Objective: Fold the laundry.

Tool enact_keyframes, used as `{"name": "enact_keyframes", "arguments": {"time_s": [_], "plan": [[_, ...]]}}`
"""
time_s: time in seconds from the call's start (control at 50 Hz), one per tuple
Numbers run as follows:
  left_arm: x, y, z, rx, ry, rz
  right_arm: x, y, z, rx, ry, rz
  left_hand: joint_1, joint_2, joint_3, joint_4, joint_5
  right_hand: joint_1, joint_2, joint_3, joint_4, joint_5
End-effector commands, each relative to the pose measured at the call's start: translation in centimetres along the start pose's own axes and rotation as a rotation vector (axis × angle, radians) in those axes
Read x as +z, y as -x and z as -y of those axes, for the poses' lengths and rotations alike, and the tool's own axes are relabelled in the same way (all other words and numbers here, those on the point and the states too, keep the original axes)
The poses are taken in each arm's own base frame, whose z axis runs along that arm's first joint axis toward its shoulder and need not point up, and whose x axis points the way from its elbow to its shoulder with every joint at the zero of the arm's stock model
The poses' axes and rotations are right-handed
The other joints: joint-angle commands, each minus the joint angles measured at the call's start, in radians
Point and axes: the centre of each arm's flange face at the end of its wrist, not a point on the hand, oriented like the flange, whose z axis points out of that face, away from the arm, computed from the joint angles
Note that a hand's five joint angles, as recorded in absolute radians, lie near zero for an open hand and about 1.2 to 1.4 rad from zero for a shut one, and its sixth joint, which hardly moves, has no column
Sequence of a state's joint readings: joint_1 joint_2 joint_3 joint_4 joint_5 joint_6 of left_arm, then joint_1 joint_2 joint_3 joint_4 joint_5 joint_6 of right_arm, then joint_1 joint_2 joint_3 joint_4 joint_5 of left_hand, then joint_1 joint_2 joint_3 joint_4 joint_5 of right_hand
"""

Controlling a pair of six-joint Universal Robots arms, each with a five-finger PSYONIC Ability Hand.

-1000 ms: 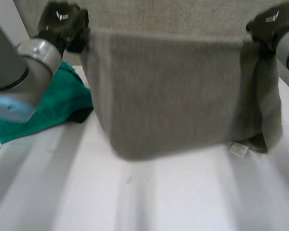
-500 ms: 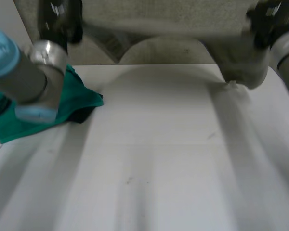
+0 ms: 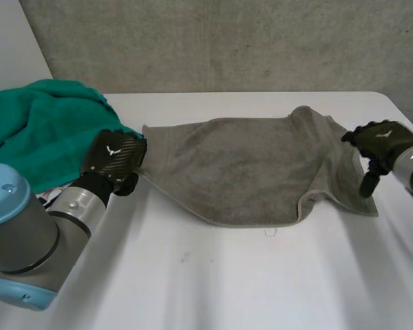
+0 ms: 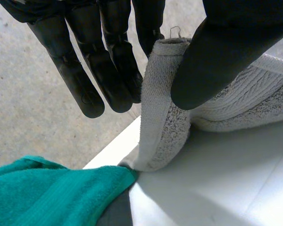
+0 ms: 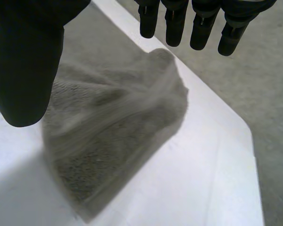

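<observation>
Grey towel [image 3: 241, 168] lies spread across the counter [image 3: 213, 282], with its right end bunched. My left hand [image 4: 217, 56] is pinching the towel's left edge between the thumb and straight fingers [image 4: 85, 80]. That hem is lifted off the counter, just beside the green towel [image 3: 41, 130]. My right hand [image 5: 23, 61] is over the towel's right end, fingers straight, thumb apart, gripping nothing.

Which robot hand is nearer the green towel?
Left. The left robot hand pinches the grey towel at a corner beside the green towel; the right robot hand is open at its opposite end.
</observation>
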State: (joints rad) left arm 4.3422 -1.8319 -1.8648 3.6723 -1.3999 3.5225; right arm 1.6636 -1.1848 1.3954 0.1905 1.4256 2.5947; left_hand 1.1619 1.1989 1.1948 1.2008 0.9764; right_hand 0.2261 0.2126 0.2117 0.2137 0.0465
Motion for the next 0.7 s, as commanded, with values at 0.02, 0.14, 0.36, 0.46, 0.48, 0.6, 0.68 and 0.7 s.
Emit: {"name": "enact_keyframes", "arguments": {"time_s": [0.02,0.14,0.36,0.46,0.48,0.6,0.68,0.7], "plan": [[0.0,1.1,0.7,0.003,-0.021,0.029,-1.0,-2.1,-0.5,0.069,0.094,-0.002,0.234,0.197,0.201,0.195,0.245,0.073,0.087,0.088,0.086,0.078],[0.4,2.1,0.9,0.0,-0.03,0.056,-1.0,-1.8,-2.8,0.202,0.158,0.004,0.234,0.197,0.201,0.195,0.245,0.176,0.189,0.19,0.188,0.181],[1.0,2.7,1.4,0.006,-0.056,0.063,0.9,0.5,-6.8,0.523,0.105,0.052,0.234,0.197,0.201,0.195,0.245,0.194,0.207,0.208,0.206,0.199],[1.3,2.8,1.8,0.007,-0.068,0.068,2.4,1.2,-8.1,0.576,0.109,0.057,0.234,0.197,0.201,0.195,0.245,0.226,0.239,0.24,0.238,0.231],[1.3,2.9,1.9,0.008,-0.071,0.069,2.6,1.4,-8.2,0.578,0.107,0.058,0.234,0.197,0.201,0.195,0.245,0.232,0.245,0.246,0.244,0.237],[1.7,3.2,2.5,0.011,-0.091,0.08,4.2,3.6,-8.1,0.545,0.102,0.095,0.234,0.197,0.201,0.195,0.245,0.314,0.327,0.328,0.326,0.319],[1.8,3.4,2.8,0.012,-0.101,0.084,5.1,3.7,-8.3,0.535,0.103,0.068,0.234,0.197,0.201,0.195,0.245,0.402,0.415,0.416,0.414,0.407],[1.9,3.4,2.9,0.012,-0.104,0.083,5.3,3.7,-8.4,0.533,0.101,0.06,0.234,0.197,0.201,0.195,0.245,0.434,0.447,0.448,0.446,0.439]]}}
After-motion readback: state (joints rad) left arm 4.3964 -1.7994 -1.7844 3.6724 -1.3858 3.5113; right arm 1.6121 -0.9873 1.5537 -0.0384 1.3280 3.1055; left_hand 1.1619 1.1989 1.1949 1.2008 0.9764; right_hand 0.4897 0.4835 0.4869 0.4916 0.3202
